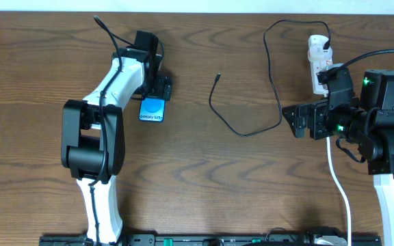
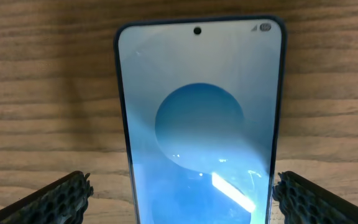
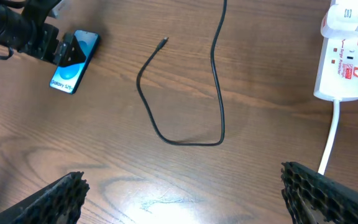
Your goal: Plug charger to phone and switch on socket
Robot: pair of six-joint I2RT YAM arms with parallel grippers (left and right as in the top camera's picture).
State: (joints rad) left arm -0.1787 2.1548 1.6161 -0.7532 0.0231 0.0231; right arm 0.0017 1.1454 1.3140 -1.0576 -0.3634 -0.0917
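The phone point(image 1: 152, 110) lies flat on the wooden table, blue screen up; it fills the left wrist view point(image 2: 201, 118) and shows far off in the right wrist view point(image 3: 73, 61). My left gripper point(image 1: 154, 87) is open, one finger on each side of the phone's middle, apart from its edges. The charger's thin black cable point(image 1: 241, 130) loops across the middle, its connector tip point(image 1: 217, 76) free on the table point(image 3: 165, 41), its plug in the white socket point(image 1: 317, 61). The socket also shows in the right wrist view point(image 3: 344, 62). My right gripper point(image 1: 298, 121) is open and empty point(image 3: 185, 193), left of the socket.
The socket's thick white cord point(image 1: 339, 184) runs down toward the front edge past the right arm. The left arm point(image 1: 94, 137) lies over the table's left part.
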